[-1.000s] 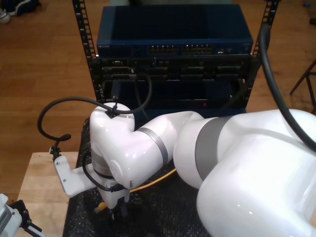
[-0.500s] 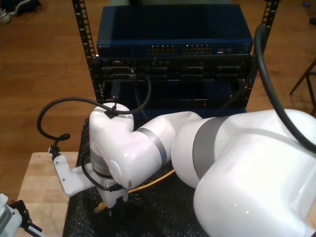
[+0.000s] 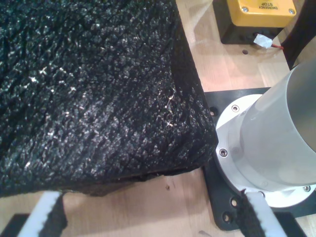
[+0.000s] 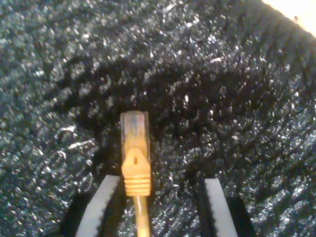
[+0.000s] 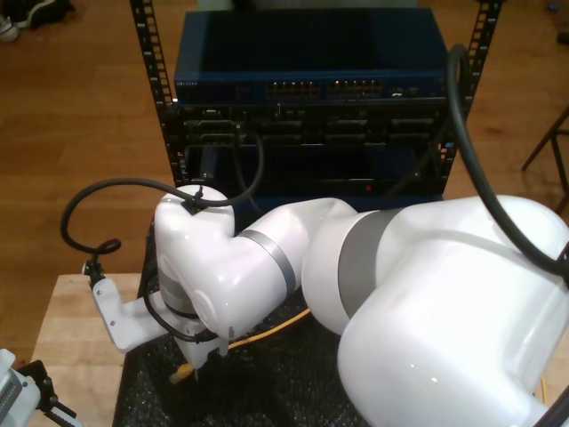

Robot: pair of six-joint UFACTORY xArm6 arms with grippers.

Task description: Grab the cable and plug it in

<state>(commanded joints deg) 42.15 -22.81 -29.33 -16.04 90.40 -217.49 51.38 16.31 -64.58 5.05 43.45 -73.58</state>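
- First wrist view: my first gripper hangs wide open, holding nothing, above the edge of a black foam mat on a wooden table; a yellow emergency-stop box sits beyond.
- Second wrist view: my second gripper is open; the cable lies on the mat between its fingers, plug pointing away.
- Exterior view: my second gripper reaches down at the view's lower left onto the cable; a blue server rack stands far behind.

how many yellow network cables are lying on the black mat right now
1. The cable lies on the black mat, its plug between the open jaws of my second gripper; the big white arm may hide others.
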